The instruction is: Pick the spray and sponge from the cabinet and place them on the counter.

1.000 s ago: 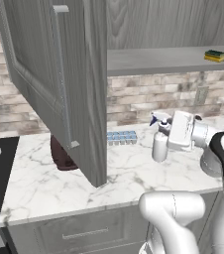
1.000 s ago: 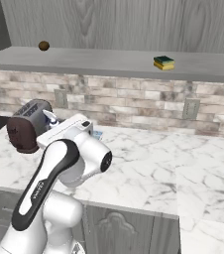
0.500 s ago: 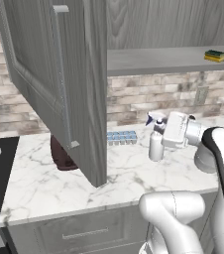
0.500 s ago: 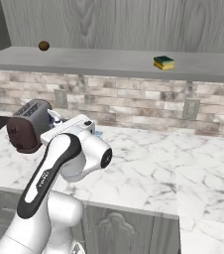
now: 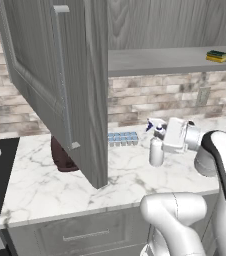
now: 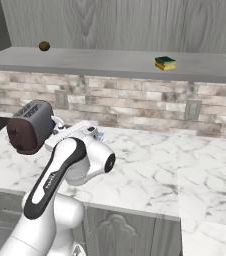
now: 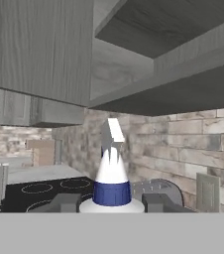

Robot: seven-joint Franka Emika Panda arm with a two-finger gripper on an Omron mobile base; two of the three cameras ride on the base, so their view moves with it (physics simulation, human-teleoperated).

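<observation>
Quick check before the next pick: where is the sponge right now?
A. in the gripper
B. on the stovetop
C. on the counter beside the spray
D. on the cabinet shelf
D: the sponge lies on the cabinet shelf, above the counter, while the gripper is shut on the spray.

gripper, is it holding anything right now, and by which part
Yes. The gripper is shut on the spray, its fingers clamped either side of the bottle's upper body, just below the blue collar, with the bottle upright over the counter.

The open grey wood-grain cabinet door (image 5: 60, 95) overhangs the white marble counter (image 5: 125, 175) on the left; the dark toaster (image 6: 29, 126) and pale blue ice-cube tray (image 5: 122, 138) stand behind, with bare marble to the right.
</observation>
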